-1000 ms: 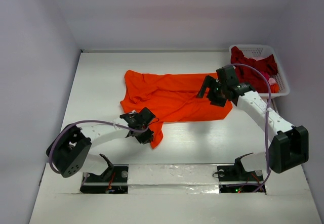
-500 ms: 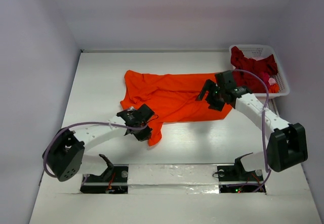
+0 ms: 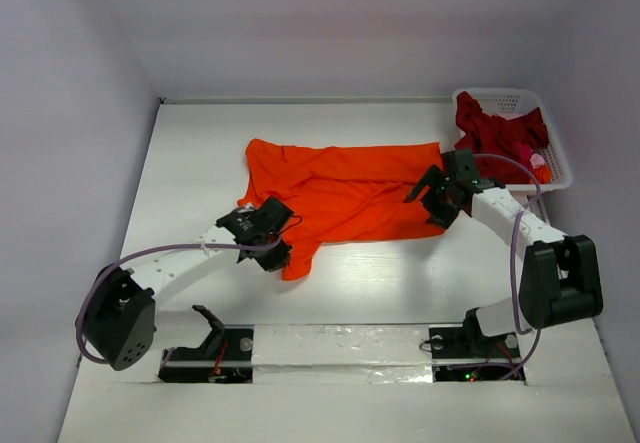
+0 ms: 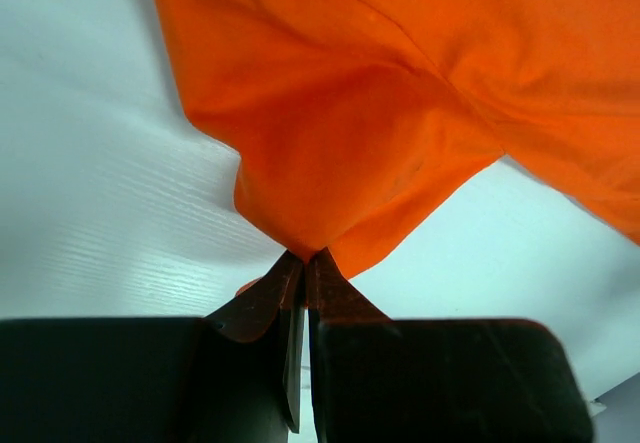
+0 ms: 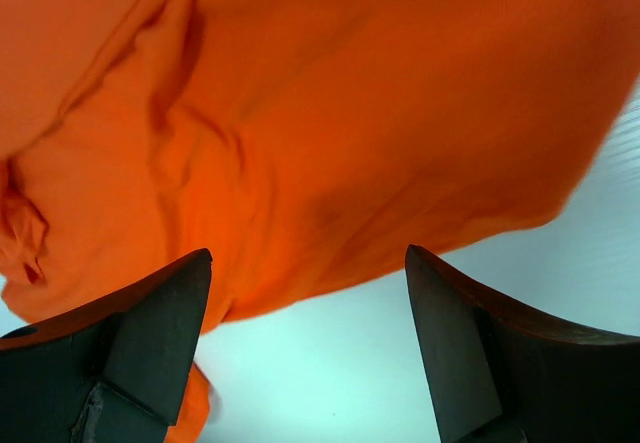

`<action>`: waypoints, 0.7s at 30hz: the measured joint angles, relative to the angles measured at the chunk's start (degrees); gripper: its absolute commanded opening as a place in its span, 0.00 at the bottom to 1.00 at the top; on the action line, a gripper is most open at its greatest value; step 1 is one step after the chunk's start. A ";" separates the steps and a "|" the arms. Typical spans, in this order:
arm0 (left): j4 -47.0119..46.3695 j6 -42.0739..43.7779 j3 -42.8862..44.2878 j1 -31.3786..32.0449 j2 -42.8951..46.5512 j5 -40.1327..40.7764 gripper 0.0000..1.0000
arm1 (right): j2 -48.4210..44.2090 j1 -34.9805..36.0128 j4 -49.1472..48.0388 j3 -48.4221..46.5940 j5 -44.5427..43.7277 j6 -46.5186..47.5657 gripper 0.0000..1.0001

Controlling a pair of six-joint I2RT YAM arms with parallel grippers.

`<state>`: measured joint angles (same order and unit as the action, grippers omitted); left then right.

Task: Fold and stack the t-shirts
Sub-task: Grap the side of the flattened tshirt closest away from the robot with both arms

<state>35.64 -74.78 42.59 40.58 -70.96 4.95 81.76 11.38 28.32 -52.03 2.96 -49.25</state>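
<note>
An orange t-shirt point(image 3: 345, 191) lies spread and rumpled across the middle of the white table. My left gripper point(image 3: 272, 246) is shut on the shirt's near-left corner, and the cloth point(image 4: 330, 163) bunches up from between the pinched fingertips point(image 4: 303, 258). My right gripper point(image 3: 428, 201) stands open just above the shirt's right edge, its fingers point(image 5: 160, 313) wide apart over the orange hem point(image 5: 400, 163) and bare table. A dark red t-shirt point(image 3: 495, 128) lies crumpled in the basket at the far right.
The white latticed basket point(image 3: 556, 168) sits at the table's far right corner, against the wall. White walls close in the table at the back and on both sides. Both arm bases stand at the near edge.
My left gripper has closed on the shirt's corner and drawn it slightly left and away. My right gripper has dropped to the shirt's right edge and moved a little right.
</note>
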 measured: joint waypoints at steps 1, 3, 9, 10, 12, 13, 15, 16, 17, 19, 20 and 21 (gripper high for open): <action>0.13 0.31 0.00 -0.57 0.24 0.00 0.00 | 0.00 -1.07 -0.02 0.00 -0.15 0.13 0.83; 0.42 1.05 0.02 -1.64 0.61 0.02 0.00 | 0.00 -3.58 -0.02 -0.04 -0.46 0.59 0.83; 1.97 4.07 1.29 -6.58 1.55 0.15 0.00 | -0.07 -7.76 0.28 -0.11 -1.49 1.42 0.81; 2.16 4.55 1.57 -7.23 1.84 0.17 0.00 | -0.35 -8.13 0.37 -0.11 -1.75 1.38 0.80; 2.60 5.68 2.29 -8.57 2.38 0.33 0.00 | -1.33 -8.44 0.63 -0.02 -2.47 1.22 0.80; 2.78 6.21 2.62 -9.07 2.56 0.39 0.00 | -2.05 -8.57 0.74 0.11 -2.84 1.03 0.79; 2.93 7.06 3.04 -9.75 2.78 0.50 0.00 | -3.91 -8.76 0.83 0.59 -3.41 0.55 0.79; 2.99 7.39 3.13 -9.99 2.84 0.50 0.00 | -4.83 -8.94 0.79 0.96 -3.65 0.26 0.79; 3.08 7.74 3.21 -10.14 2.86 0.48 0.00 | -5.81 -9.18 0.79 1.49 -3.87 -0.13 0.79; 3.19 8.37 3.26 -10.32 2.89 0.48 0.00 | -7.56 -9.75 0.66 2.84 -4.17 -0.72 0.79; 3.30 8.63 3.30 -10.43 2.89 0.46 0.00 | -8.48 -10.03 0.46 3.85 -4.17 -1.03 0.79; 3.30 8.96 3.37 -10.58 2.89 0.46 0.00 | -9.35 -10.36 0.35 4.90 -4.13 -1.31 0.79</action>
<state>38.94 -65.82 45.95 30.00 -68.07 5.41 72.40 1.02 28.67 -47.13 -1.17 -50.57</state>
